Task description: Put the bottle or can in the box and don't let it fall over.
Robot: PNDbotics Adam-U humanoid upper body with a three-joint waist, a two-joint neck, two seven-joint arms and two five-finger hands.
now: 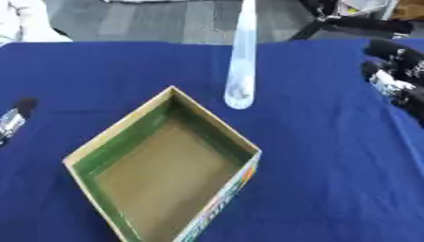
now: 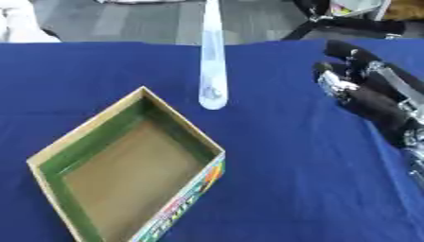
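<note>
A tall, slim clear bottle (image 1: 242,61) stands upright on the blue table, just behind the right corner of the box. The open cardboard box (image 1: 217,118), green on its inner walls and brown on the floor, sits corner-on at centre left with nothing inside. To the right of the bottle and well apart from it, my right hand (image 2: 364,90) hovers with its fingers relaxed, holding nothing. Only a sliver of my left hand (image 1: 13,118) shows at the left edge, beside the box.
The blue cloth (image 1: 331,165) covers the whole table, with bare cloth between the bottle and my right hand. Beyond the far edge are grey floor, dark stand legs (image 1: 348,23) and something white (image 1: 21,19) at the upper left.
</note>
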